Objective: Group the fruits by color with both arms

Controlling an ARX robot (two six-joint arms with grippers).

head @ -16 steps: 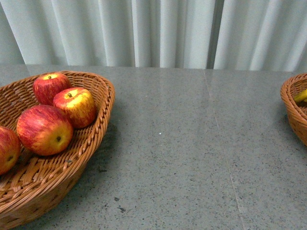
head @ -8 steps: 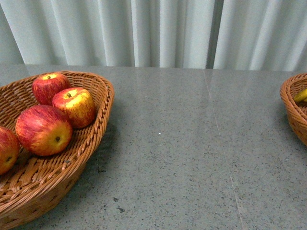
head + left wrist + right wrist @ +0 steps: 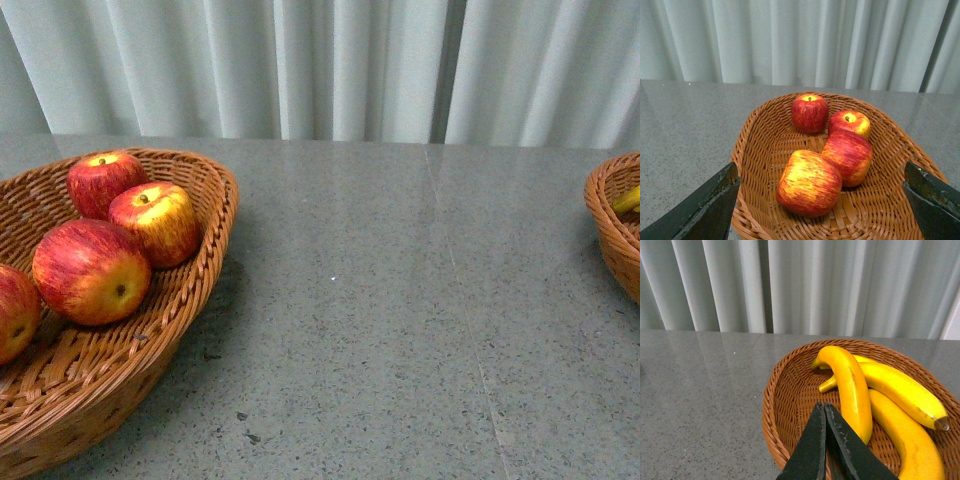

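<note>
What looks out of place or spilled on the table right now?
Nothing stands out. All four apples sit inside the left basket, and the bananas lie inside the right basket. No fruit lies loose on the grey table.

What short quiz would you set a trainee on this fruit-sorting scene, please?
1. How many apples lie in the left basket?
2. True or false: the right gripper has its fingers spread wide apart.
3. Which fruit lies in the right basket: A pears, B bananas, C lemons?
Key: 1 four; 2 false, they are closed together; 3 B.
</note>
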